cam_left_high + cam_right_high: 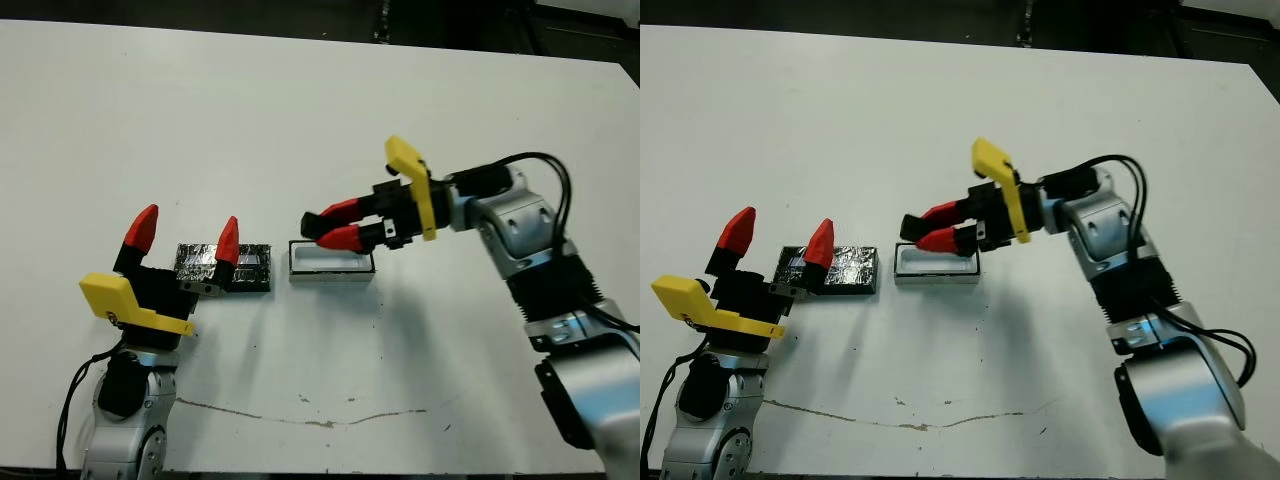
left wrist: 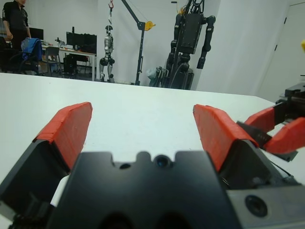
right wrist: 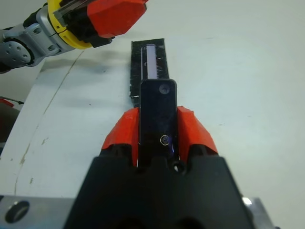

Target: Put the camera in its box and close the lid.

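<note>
The camera (image 3: 158, 112), a flat black bar, is clamped between my right gripper's red fingers (image 3: 190, 129), and its free end (image 1: 309, 221) sticks out past the tips. My right gripper (image 1: 322, 227) hovers just above the left end of the box (image 1: 345, 264), a shallow white tray with a dark rim that lies open on the table. The lid (image 1: 250, 268), a glossy black plate with wrinkled reflections, lies flat just left of the box. My left gripper (image 1: 187, 232) stands open at the lid's left end, holding nothing, with one red fingertip (image 1: 228, 240) in front of the plate.
The white table (image 1: 300, 110) stretches bare behind the box, and a thin scratch (image 1: 300, 415) runs along its front. Beyond the far edge, the left wrist view shows a person (image 2: 14, 21), desks and robot stands (image 2: 190, 38).
</note>
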